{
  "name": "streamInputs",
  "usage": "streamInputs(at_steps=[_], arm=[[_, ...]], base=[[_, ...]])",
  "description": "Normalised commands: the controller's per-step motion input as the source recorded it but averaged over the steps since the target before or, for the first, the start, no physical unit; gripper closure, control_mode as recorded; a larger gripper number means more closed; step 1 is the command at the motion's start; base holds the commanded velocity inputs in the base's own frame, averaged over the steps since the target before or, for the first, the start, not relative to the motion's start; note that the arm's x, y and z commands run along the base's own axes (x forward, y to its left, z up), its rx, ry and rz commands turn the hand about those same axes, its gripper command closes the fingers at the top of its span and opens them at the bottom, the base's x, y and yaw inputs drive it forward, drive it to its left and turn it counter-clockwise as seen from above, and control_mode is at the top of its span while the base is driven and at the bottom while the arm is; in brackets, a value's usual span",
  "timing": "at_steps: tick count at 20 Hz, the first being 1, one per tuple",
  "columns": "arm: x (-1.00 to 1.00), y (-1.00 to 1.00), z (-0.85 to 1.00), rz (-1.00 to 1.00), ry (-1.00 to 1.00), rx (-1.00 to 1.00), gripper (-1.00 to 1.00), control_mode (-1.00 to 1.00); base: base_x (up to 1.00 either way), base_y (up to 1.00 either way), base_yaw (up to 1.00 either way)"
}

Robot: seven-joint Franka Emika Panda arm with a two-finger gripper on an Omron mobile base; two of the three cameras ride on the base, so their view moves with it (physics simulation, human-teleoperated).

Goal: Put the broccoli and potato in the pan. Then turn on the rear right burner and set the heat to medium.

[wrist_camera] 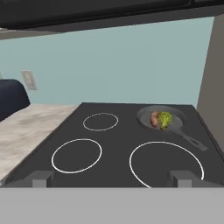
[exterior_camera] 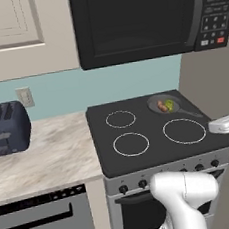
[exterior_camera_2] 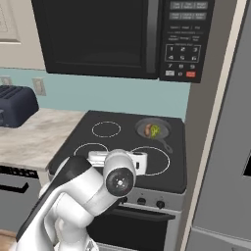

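The dark grey pan (wrist_camera: 144, 114) sits on the stove's rear right burner, its thin handle (wrist_camera: 193, 142) pointing toward the front right. Inside it lie the yellow-green broccoli (wrist_camera: 166, 119) and, touching it on the left, the orange-brown potato (wrist_camera: 154, 118). Both base views show the same: pan (exterior_camera: 153, 101) (exterior_camera_2: 142, 125), broccoli (exterior_camera: 170, 104) (exterior_camera_2: 155, 130), potato (exterior_camera: 162, 106) (exterior_camera_2: 148, 129). My gripper (wrist_camera: 111, 179) hovers at the stove's front edge, facing the cooktop. It is open wide with nothing between its fingertips (wrist_camera: 41, 178).
A row of dark knobs (exterior_camera: 142, 183) (exterior_camera_2: 160, 204) lines the stove front. A black microwave (exterior_camera: 141, 18) hangs above the cooktop. A dark toaster (exterior_camera: 6, 128) stands on the marble counter (exterior_camera: 55, 153) to the left. A tall grey wall panel (exterior_camera_2: 215, 147) borders the stove's right side.
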Motion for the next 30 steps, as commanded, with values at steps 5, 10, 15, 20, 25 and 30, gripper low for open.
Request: streamInputs(at_steps=[5, 10, 15, 20, 25, 30], arm=[[0.0, 0.0, 0.0, 0.0, 0.0, 0.0, -1.0, 1.0], [0.0, 0.0, 0.0, 0.0, 0.0, 0.0, -1.0, 1.0], [0.0, 0.0, 0.0, 0.0, 0.0, 0.0, -1.0, 1.0], [0.0, 0.0, 0.0, 0.0, 0.0, 0.0, -1.0, 1.0], [0.0, 0.0, 0.0, 0.0, 0.0, 0.0, -1.0, 1.0], [0.0, 0.0, 0.0, 0.0, 0.0, 0.0, -1.0, 1.0]], base=[[-0.08, 0.55, 0.0], [0.0, 0.71, 0.0], [-0.02, 0.6, 0.0], [-0.16, 0.02, 0.0], [-0.02, -0.01, 0.0], [-0.01, 0.0, 0.0]])
